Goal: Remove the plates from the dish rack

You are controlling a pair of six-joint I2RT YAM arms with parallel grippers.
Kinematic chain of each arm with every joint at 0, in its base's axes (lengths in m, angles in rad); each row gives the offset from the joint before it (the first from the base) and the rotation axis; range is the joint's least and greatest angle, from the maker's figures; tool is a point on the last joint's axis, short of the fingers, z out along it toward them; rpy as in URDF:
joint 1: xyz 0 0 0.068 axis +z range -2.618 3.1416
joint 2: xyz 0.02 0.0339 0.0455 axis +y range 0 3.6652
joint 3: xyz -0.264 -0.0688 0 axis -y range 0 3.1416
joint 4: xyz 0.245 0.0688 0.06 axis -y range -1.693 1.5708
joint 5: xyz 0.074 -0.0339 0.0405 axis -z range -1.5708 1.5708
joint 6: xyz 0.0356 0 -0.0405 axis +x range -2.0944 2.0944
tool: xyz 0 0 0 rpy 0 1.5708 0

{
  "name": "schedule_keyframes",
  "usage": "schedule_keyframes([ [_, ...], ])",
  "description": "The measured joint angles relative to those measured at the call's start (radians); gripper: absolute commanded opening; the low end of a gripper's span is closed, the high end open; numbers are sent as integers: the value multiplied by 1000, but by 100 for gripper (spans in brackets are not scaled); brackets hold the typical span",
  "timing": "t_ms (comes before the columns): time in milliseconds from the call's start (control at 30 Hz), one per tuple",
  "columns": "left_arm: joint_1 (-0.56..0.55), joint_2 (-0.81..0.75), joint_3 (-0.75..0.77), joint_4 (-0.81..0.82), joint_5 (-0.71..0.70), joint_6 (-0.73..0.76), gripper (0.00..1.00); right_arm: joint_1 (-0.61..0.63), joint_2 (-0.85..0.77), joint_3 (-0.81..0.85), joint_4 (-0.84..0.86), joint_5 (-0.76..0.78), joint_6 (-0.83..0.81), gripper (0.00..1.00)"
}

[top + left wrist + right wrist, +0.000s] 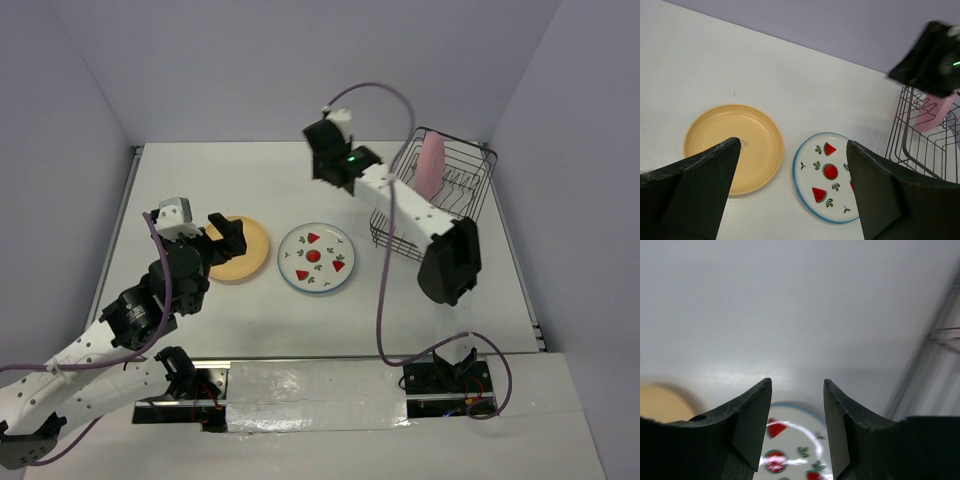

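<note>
Plates: pink plate upright in the dish rack, upper right of frame; strawberry plate and yellow-orange plate flat on the tabletop, centre and centre left.
Right claw: released, jaws parted, nothing between them, above the tabletop between the strawberry plate and the rack.
Left claw: released, spread wide, empty, over the yellow-orange plate.
Step in hand: apparently two plates unloaded, the pink one to fetch.
Next move: likely the right claw reaches into the rack, straddles the pink plate's top rim, closes, lifts clear of the prongs.

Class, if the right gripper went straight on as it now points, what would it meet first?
Probably the bare table just past the strawberry plate; depth is unclear.
</note>
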Motion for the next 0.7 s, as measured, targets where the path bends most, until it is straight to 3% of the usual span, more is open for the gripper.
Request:
schedule_keyframes([
  [133,-6,-18,-2,2,1,0,99,-172,-134,29,-56,186,-31,61],
  [267,-11,-30,-6,9,2,1,99,-296,-153,60,-93,331,-92,62],
  [700,-30,-33,-13,14,6,2,99,-323,59,145,-142,570,-238,66],
])
